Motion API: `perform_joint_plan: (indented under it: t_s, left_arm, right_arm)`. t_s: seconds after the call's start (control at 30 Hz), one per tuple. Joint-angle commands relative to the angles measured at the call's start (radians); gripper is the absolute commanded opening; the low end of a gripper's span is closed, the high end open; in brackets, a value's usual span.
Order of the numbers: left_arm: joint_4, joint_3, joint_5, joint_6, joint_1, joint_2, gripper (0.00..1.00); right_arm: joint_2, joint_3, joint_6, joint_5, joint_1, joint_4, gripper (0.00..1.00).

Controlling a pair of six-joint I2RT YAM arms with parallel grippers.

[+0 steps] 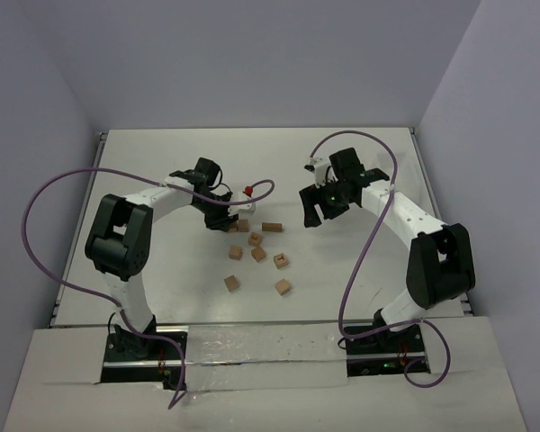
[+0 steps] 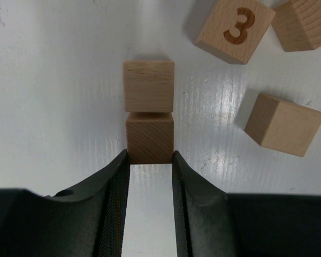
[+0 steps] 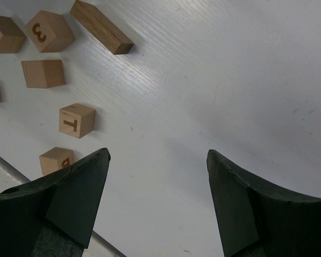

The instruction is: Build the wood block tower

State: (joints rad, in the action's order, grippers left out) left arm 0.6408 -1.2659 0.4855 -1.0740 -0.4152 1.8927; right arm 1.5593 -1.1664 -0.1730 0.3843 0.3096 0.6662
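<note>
My left gripper is shut on a plain wood block, pinched at the fingertips just above the white table. A second plain block touches its far face. In the top view the left gripper sits at the upper left of several scattered wood blocks. My right gripper hangs open to the right of them. Nothing lies between its fingers, only bare table. No upright tower is in view.
A block marked 3 and a plain one lie right of the held block. A long darker block and a T block lie left of the right gripper. A small red piece is part of the left gripper's wrist.
</note>
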Motion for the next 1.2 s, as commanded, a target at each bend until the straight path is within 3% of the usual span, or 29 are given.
perform_joint_plan:
  t_s: [0.0,0.87,0.93,1.17]
  left_arm:
    - [-0.012,-0.035,0.024,0.013,-0.007,0.006,0.36]
    - [-0.024,-0.056,0.01,0.037,-0.03,0.027,0.46]
    - [-0.022,-0.058,0.008,0.039,-0.031,0.027,0.49]
    - [-0.018,-0.061,0.011,0.04,-0.03,0.025,0.76]
  right_arm:
    - [0.005,-0.009,0.0,0.008,0.002,-0.018,0.8]
    - [0.006,-0.003,-0.003,0.009,0.002,-0.018,0.8]
    - [0.005,-0.003,-0.003,0.008,0.002,-0.017,0.8]
    - [0.005,-0.004,-0.003,0.011,0.002,-0.017,0.8]
